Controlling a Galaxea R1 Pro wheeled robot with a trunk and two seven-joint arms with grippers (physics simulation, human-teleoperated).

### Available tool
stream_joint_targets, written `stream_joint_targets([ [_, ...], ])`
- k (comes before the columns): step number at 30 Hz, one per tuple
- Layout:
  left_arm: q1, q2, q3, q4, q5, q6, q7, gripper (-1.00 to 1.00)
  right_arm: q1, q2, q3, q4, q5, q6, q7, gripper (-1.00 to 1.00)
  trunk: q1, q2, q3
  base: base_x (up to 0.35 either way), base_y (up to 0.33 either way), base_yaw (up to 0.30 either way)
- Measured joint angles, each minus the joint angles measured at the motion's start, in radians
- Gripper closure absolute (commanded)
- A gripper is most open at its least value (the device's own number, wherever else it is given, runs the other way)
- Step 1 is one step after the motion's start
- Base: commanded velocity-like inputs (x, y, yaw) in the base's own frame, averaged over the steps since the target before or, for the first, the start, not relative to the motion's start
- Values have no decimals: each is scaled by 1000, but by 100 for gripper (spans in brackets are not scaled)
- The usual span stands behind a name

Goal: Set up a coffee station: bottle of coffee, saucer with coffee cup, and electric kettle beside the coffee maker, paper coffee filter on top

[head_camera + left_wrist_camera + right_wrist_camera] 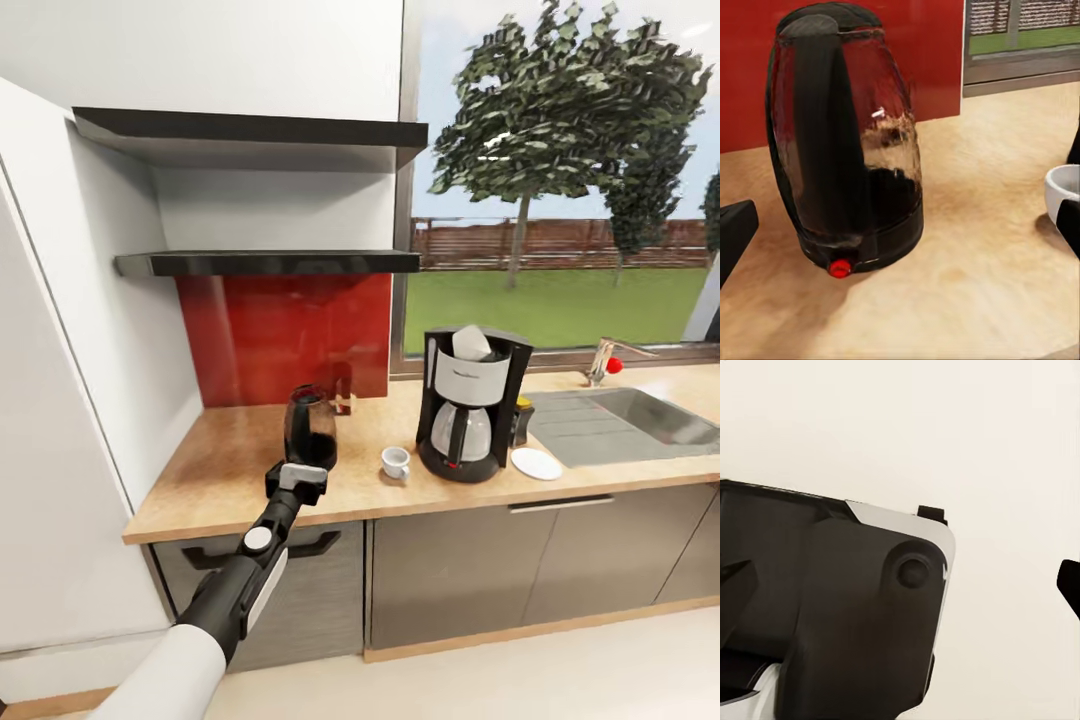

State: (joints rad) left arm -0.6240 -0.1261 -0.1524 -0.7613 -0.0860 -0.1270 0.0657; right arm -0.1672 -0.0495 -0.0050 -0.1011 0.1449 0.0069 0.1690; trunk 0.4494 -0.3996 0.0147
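One tall glass electric kettle [844, 146], dark liquid, red base mark; left pincer [296, 478] spread apart before it.

The left arm [215, 610] enters from the lower left of the head view. Its nearest segment is a smooth white cylinder; beyond it comes a glossy black sleeve with a white panel along one side. A round silver-grey cap [258, 540] marks a joint on the black part. Further up, the arm narrows to a slim black link ending in a blocky black left end effector [296, 481] with a light grey plate on top. In the right wrist view a rounded black housing [832, 615] shows, edged with a white shell and bearing a dark round boss [913, 573].
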Motion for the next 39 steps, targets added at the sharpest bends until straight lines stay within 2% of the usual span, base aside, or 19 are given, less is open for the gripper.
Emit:
stream_joint_targets([
  [5,2,5,3,2,1,-3,27,-100,0,-3,0,0,0,0,0,-100,0,0,0,246,0,-1],
  [12,4,9,4,2,2,-8,76,-100,0,-4,0,0,0,0,0,-100,0,0,0,36,0,0],
  [20,5,9,5,4,5,-4,83,-100,0,-4,0,1,0,0,0,-100,0,0,0,193,0,0],
  [39,6,9,5,5,6,-1,83,-100,0,-4,0,1,0,-1,0,-100,0,0,0,60,0,0],
])
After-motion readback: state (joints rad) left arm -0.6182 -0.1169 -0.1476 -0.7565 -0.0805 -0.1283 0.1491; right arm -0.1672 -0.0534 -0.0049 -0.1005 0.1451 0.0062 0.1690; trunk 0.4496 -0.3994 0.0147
